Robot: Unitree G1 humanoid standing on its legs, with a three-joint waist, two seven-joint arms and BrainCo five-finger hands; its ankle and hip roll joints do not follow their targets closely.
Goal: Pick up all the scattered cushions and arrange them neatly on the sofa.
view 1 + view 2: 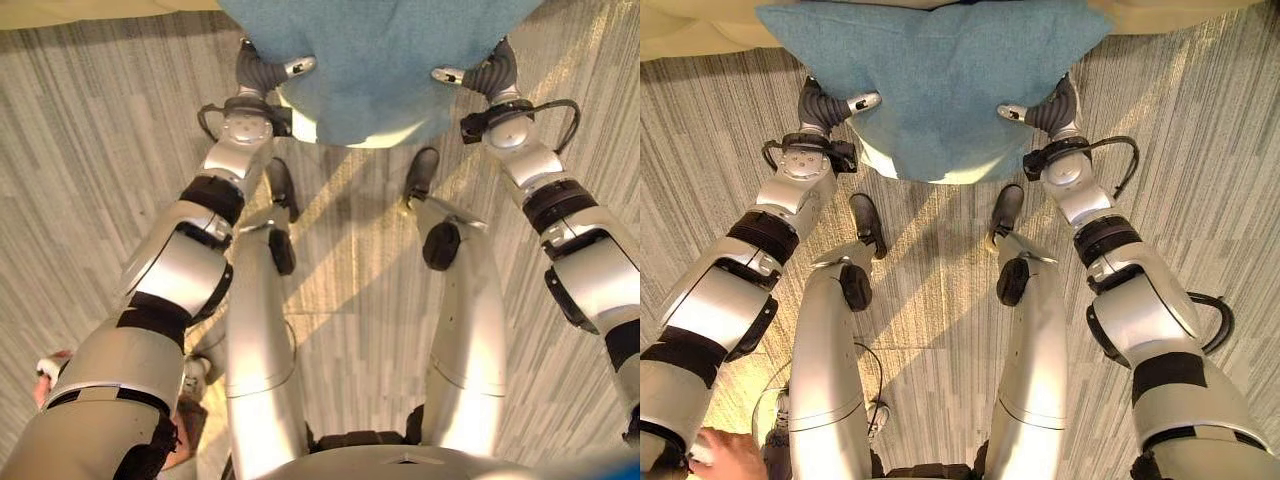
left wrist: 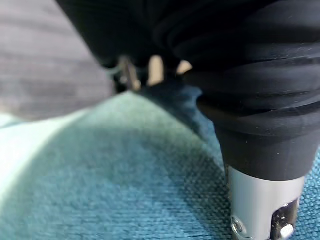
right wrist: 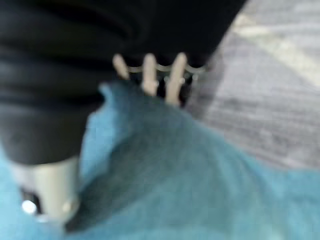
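My left hand (image 1: 825, 105) and right hand (image 1: 1050, 108) pinch the teal cushion (image 1: 935, 80) at its two sides, thumbs on top, fingers (image 3: 150, 75) curled under the edges. Cushion hangs between them over the grey floor (image 1: 1200, 180), its far edge at the cream sofa (image 1: 690, 30). Risk: shallow edge pinches, so the fabric may slip and drop.
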